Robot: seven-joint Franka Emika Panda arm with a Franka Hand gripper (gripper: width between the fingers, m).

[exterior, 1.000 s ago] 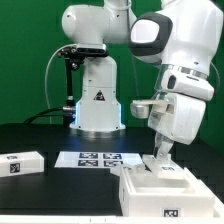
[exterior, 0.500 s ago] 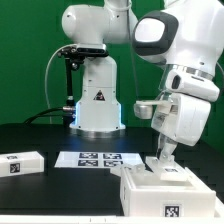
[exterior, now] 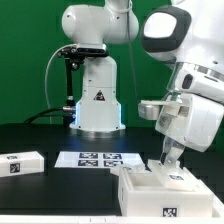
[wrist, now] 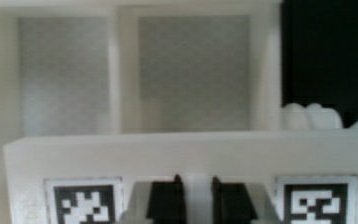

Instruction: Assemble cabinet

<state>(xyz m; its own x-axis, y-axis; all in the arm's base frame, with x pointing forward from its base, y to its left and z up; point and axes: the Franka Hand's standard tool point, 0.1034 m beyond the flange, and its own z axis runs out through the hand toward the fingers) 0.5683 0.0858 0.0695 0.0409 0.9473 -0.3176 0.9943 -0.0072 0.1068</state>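
No readable writing shows anywhere. The only marks are a black triangle logo on the white robot pedestal (exterior: 98, 98) and square black-and-white tags. One tag is on the cabinet's front face, two flank the pincer in the wrist view, and several lie on the marker board (exterior: 95, 158).

The cabinet (exterior: 150, 195) (wrist: 87, 160) stands on the dark counter (exterior: 40, 140) directly beneath the pincer (exterior: 163, 160) (wrist: 178, 200), whose tips reach its top. The dark fingers (wrist: 153, 200) sit close together with only a thin pale sliver between them; I cannot tell whether they pinch anything.

A loose white panel (exterior: 20, 163) lies well away from the pincer, left of the marker board in the exterior view.

Compared with half a second ago, the arm's upper body has swung toward the exterior view's right and the hand leans more, while the tips remain on the cabinet.
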